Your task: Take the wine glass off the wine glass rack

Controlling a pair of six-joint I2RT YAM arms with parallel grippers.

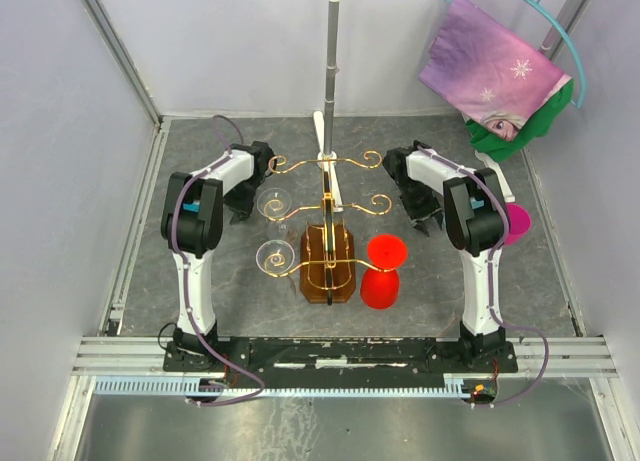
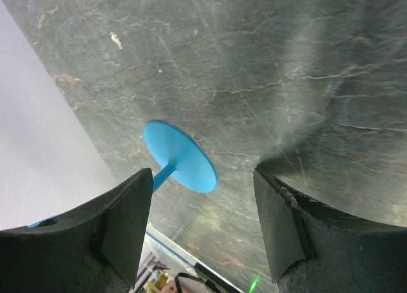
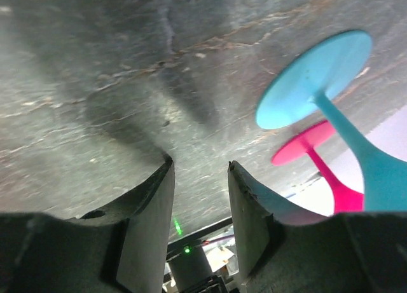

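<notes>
The gold wire wine glass rack (image 1: 327, 196) stands on its amber base (image 1: 327, 266) mid-table. Two clear wine glasses (image 1: 272, 203) (image 1: 272, 255) hang on its left arms. A red wine glass (image 1: 383, 271) is at its front right arm, foot up. My left gripper (image 1: 240, 206) is left of the rack, wide open and empty; its wrist view (image 2: 203, 178) shows a blue glass on the table. My right gripper (image 1: 420, 216) is right of the rack, open and empty, over the table beside a blue and a pink glass in its wrist view (image 3: 200, 166).
A blue glass foot (image 2: 180, 156) lies by the left wall. Another blue glass (image 3: 315, 77) and a pink glass (image 3: 305, 142) (image 1: 515, 224) lie at the right. A grey upright pole (image 1: 330, 71) stands behind the rack. Purple and green cloth (image 1: 490, 66) hangs at the back right.
</notes>
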